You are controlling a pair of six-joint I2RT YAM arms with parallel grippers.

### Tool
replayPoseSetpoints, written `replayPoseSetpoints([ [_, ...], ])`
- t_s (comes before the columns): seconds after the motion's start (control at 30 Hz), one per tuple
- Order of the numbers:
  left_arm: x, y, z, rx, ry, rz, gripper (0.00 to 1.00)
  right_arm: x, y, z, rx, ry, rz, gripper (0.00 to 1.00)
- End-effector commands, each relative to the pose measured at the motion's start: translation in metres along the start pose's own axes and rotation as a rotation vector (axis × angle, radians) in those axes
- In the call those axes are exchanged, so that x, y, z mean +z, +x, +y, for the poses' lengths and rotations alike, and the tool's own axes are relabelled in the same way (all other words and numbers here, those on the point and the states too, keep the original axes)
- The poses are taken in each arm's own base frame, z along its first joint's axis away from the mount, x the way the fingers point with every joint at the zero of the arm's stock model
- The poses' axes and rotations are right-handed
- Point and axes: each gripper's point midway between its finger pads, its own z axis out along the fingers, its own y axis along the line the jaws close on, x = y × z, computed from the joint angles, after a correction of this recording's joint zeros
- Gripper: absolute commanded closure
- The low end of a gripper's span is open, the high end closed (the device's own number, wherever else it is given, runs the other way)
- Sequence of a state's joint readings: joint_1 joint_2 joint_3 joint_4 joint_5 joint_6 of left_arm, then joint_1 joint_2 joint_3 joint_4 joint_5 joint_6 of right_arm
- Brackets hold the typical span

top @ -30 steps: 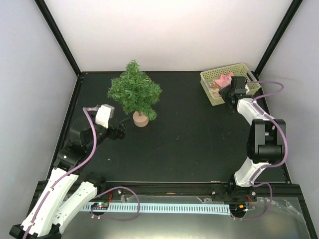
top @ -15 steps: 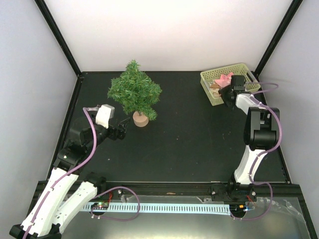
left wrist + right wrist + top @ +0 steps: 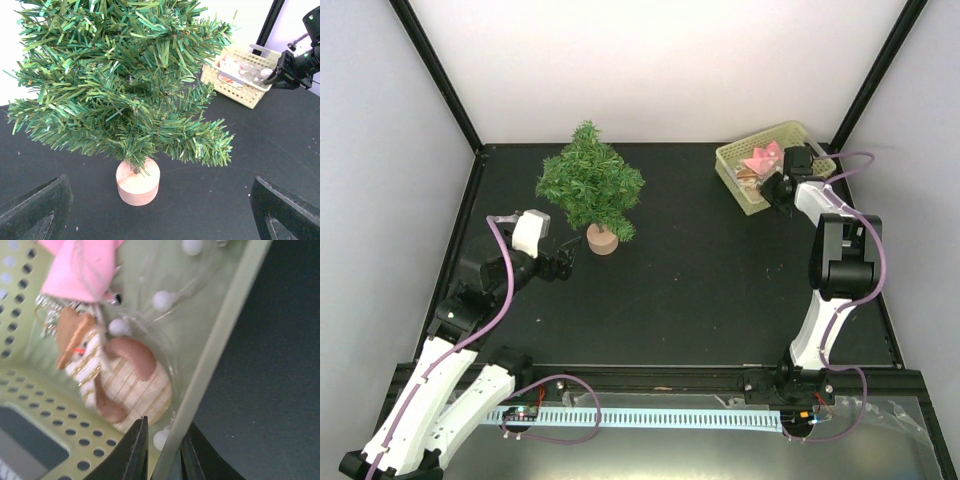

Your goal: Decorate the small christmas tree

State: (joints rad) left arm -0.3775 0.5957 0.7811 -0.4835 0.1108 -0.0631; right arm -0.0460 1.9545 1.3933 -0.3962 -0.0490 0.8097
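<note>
The worktop (image 3: 700, 280) is matte black and evenly lit. Behind it stands a plain white back wall (image 3: 660, 70), with pale grey side walls (image 3: 380, 200) and black corner posts (image 3: 435, 75). A metal sheet (image 3: 720, 455) lies along the near edge.

Right claw (image 3: 165, 442) pinched basket (image 3: 223, 335) rim; basket shifted.

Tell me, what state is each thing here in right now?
small christmas tree, upright, no ornaments on it.
basket, holding ornaments, rim gripped.
ornaments, lying in the basket.
left claw, wide open, empty.
right claw, closed on the basket's rim.
</note>
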Motion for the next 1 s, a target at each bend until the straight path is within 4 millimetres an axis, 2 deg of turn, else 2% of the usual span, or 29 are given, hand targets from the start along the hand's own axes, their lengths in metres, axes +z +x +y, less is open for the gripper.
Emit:
replayPoseSetpoints([
  [0.0, 0.001, -0.003, -0.005, 0.009, 0.025, -0.012, 0.01, -0.010, 0.015, -0.024, -0.163, 0.103, 0.067, 0.83],
  [0.13, 0.001, -0.003, -0.005, 0.008, 0.031, -0.008, 0.01, -0.027, 0.028, -0.033, -0.256, 0.157, 0.078, 0.84],
  [0.23, 0.001, -0.003, -0.006, 0.008, 0.033, -0.009, 0.01, -0.039, 0.048, -0.042, -0.341, 0.212, 0.102, 0.84],
  [0.47, 0.002, -0.002, -0.008, 0.006, 0.047, -0.007, 0.01, -0.075, 0.099, -0.092, -0.458, 0.337, 0.170, 0.83],
  [0.63, 0.002, -0.003, -0.011, 0.004, 0.064, -0.009, 0.01, -0.112, 0.118, -0.131, -0.485, 0.399, 0.161, 0.82],
  [0.7, 0.001, -0.004, -0.013, 0.003, 0.072, -0.011, 0.01, -0.125, 0.121, -0.138, -0.478, 0.399, 0.137, 0.80],
  [0.77, 0.001, -0.004, -0.013, 0.004, 0.074, -0.012, 0.01, -0.138, 0.117, -0.137, -0.468, 0.387, 0.107, 0.77],
  [0.83, 0.001, -0.004, -0.014, 0.002, 0.079, -0.013, 0.01, -0.151, 0.110, -0.124, -0.449, 0.341, 0.068, 0.74],
  [0.97, 0.002, -0.003, -0.014, 0.002, 0.083, -0.009, 0.01, -0.172, 0.088, -0.078, -0.422, 0.179, -0.025, 0.67],
])
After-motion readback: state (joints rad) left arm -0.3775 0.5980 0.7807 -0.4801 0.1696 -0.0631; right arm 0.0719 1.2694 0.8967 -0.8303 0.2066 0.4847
